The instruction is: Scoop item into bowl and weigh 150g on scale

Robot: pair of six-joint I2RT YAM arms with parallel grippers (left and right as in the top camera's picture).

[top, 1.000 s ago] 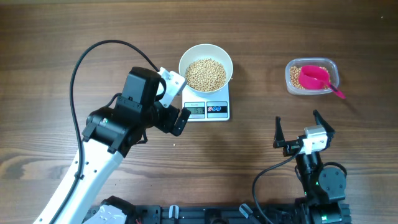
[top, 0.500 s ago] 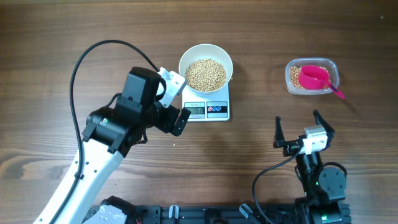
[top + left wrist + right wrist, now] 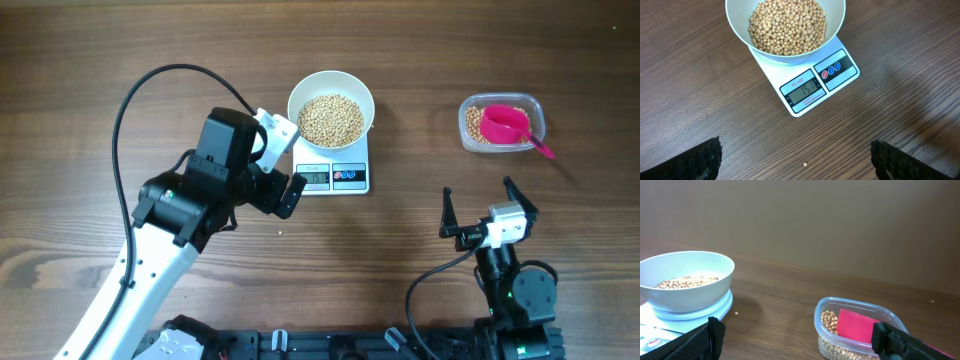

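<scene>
The white bowl (image 3: 331, 98) (image 3: 737, 22) (image 3: 687, 282) stands on the white scale (image 3: 345, 178) (image 3: 812, 87), filled with tan beans (image 3: 331, 119) (image 3: 787, 25) (image 3: 687, 282). The scale's display (image 3: 805, 90) is lit. My left gripper (image 3: 292, 160) (image 3: 796, 161) hovers open just left of the scale, nothing between its fingers. My right gripper (image 3: 482, 207) (image 3: 802, 335) stands open at the front right, away from everything, empty. More beans (image 3: 476, 127) (image 3: 832, 322) lie in a clear tub (image 3: 501, 123) (image 3: 860, 330) with a pink scoop (image 3: 508, 125) (image 3: 856, 325) resting in it.
One stray bean (image 3: 805, 163) lies on the wood in front of the scale, another (image 3: 736, 313) beside the scale. A black cable (image 3: 150, 85) loops over the table at the left. The arms' bases (image 3: 350, 345) line the front edge.
</scene>
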